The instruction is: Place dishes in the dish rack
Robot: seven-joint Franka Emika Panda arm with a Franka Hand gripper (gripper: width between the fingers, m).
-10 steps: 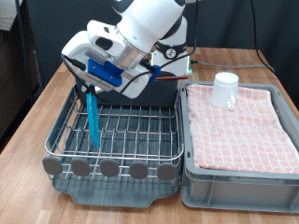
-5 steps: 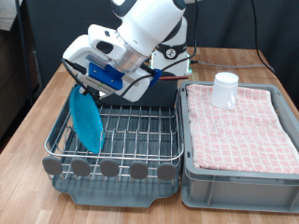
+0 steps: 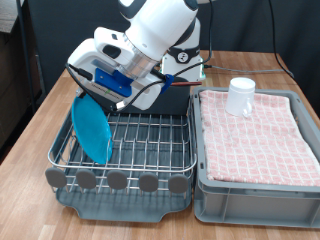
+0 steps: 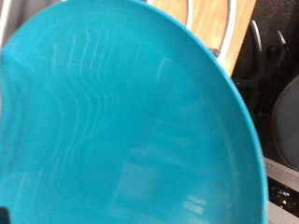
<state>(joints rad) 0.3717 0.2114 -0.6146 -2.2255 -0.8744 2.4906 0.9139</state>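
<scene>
The light-blue plate stands on edge in the dish rack, at the exterior view's left end, leaning with its face turned outward. My gripper is just above the plate's top rim; its fingertips are spread apart below the hand. In the wrist view the plate fills nearly the whole picture, with a bit of rack wire beside it. The white mug stands upside down on the pink checked cloth. The wooden spoon is not in view.
A grey tub lined with pink checked cloth sits at the rack's right in the exterior view. The rack's tall grey back compartment is behind my arm. Both stand on a wooden table.
The plate was upright and edge-on to the exterior camera; it has since tipped and turned so its face shows. My hand has shifted slightly downward.
</scene>
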